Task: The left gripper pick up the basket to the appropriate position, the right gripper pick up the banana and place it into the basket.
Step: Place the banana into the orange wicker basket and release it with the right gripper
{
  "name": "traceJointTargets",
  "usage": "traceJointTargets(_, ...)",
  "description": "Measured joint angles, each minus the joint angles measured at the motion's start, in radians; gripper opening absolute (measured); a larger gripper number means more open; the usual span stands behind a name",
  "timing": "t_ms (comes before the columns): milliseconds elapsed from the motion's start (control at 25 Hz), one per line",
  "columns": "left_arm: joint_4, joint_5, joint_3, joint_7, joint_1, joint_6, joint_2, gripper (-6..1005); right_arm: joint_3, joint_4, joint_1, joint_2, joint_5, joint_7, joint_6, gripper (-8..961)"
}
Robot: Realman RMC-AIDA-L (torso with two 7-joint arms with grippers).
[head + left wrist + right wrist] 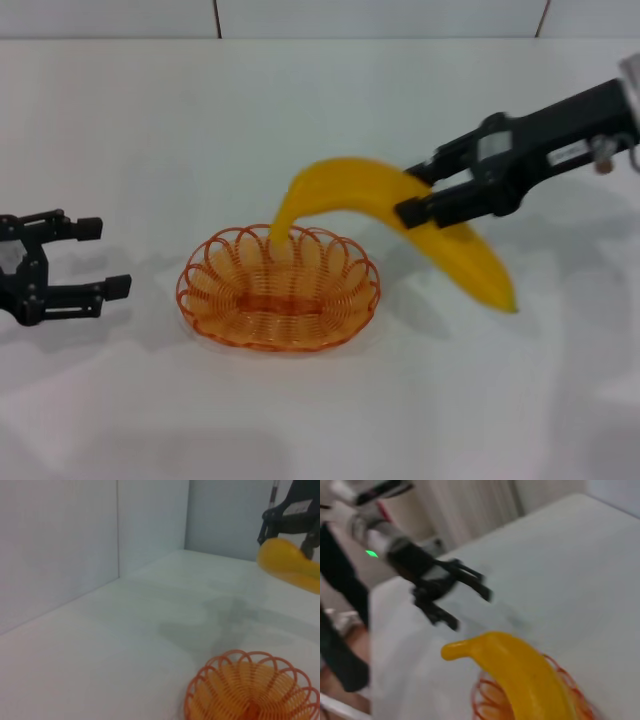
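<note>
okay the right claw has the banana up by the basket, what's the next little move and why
Probably shift the right gripper toward the robot's left and lower it. The banana hangs clamped, one tip over the basket rim, most of it outside. The left gripper waits open, apart.

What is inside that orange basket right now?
Nothing lies in the basket that I can see. The right end effector holds the banana in the air, one tip above the far rim, hiding a bit of it. The left end effector waits open beside it.
</note>
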Motion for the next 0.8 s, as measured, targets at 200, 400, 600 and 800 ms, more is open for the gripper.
traceJointTargets(200,0.0,0.003,0.002,0.015,0.004,0.019,-0.001,848,-0.049,0.075,0.002,0.002,0.063,-0.051,0.057,508)
traceJointTargets(400,-0.035,0.004,0.002,0.063,0.005,0.036,-0.001,848,-0.044,0.189,0.011,0.002,0.086,-0.113,0.142,508)
traceJointTargets(600,-0.138,0.004,-0.012,0.141,0.008,0.011,0.01,848,-0.048,0.205,0.012,0.003,0.088,-0.128,0.176,504)
traceJointTargets(800,-0.201,0.004,-0.012,0.177,0.008,-0.05,0.014,848,-0.052,0.241,0.02,0.004,0.088,-0.161,0.205,502)
